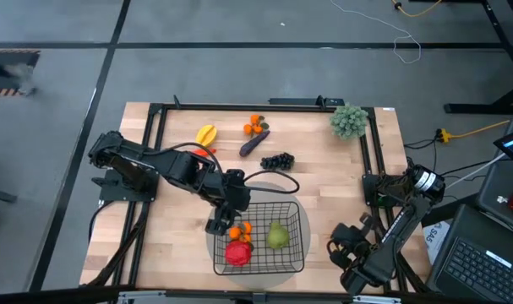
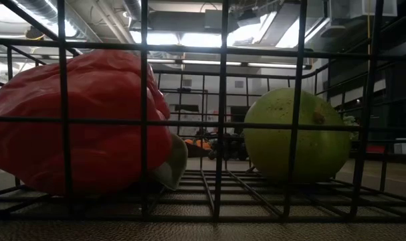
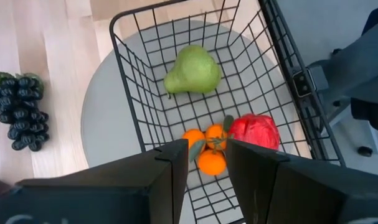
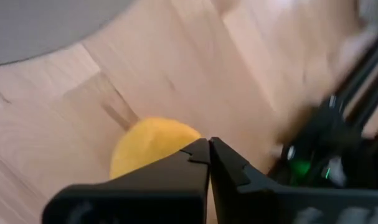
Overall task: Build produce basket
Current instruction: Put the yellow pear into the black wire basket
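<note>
The black wire basket (image 1: pixel 302 241) (image 3: pixel 137 102) stands on a grey round mat near the table's near edge. Its floor carries a green pear (image 1: pixel 277 235) (image 3: pixel 192 71) (image 2: pixel 296 137), a red pepper (image 1: pixel 238 252) (image 3: pixel 256 130) (image 2: pixel 82 120) and a bunch of small oranges (image 1: pixel 240 229) (image 3: pixel 207 154). My left gripper (image 1: pixel 221 223) (image 3: pixel 207 147) is open above the basket's left side, and the oranges lie beyond the gap between its fingers. My right gripper (image 4: pixel 209 149) is shut, low over the table's right part, with a yellow lemon (image 4: pixel 148 143) just past its fingertips. My right gripper's shut fingertips (image 4: pixel 198 152) stand right in front of the yellow lemon's near side (image 4: pixel 170 140), which lies on the wood. I cannot tell whether they touch it.
On the far half of the table lie black grapes (image 1: pixel 277 160) (image 3: pixel 19 109), a purple eggplant (image 1: pixel 254 142), an orange piece (image 1: pixel 256 126) and a yellow starfruit (image 1: pixel 205 133). A grey-green bushy ball (image 1: pixel 349 121) sits at the far right corner. A black frame rail (image 1: pixel 370 160) borders the table.
</note>
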Robot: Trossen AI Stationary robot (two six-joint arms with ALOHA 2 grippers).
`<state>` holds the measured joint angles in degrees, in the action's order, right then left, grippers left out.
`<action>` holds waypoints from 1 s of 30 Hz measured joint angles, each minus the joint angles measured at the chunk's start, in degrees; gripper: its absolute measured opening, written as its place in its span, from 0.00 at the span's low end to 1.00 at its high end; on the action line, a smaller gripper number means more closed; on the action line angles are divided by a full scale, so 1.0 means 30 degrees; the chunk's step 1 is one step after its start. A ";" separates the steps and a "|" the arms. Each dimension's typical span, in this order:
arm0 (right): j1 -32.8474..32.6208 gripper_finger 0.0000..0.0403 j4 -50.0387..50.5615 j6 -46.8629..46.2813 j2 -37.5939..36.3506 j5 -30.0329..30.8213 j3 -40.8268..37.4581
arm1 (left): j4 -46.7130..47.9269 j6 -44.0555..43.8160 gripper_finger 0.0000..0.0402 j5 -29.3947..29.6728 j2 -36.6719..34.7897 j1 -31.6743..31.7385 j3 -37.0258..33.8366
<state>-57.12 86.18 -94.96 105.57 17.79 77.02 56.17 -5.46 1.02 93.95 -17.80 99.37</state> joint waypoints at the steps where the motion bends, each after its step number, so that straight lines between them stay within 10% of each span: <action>1: 0.0036 0.00 0.0112 0.0575 -0.0005 0.0515 0.0177 | -0.0002 -0.0025 0.24 -0.0001 0.0000 0.0000 0.0000; 14: 0.0909 0.00 0.1247 0.4770 -0.0630 0.9751 0.2913 | 0.0357 -0.1061 0.24 -0.0017 0.0000 -0.0308 0.0000; 30: 0.3679 0.00 0.0094 1.4362 -0.2089 1.3045 0.9307 | 0.9293 -0.4169 0.24 0.0956 -0.0262 -0.1247 0.0007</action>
<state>-46.08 86.47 -51.87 99.31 56.93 104.94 84.05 -17.97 3.89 93.17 -21.54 99.39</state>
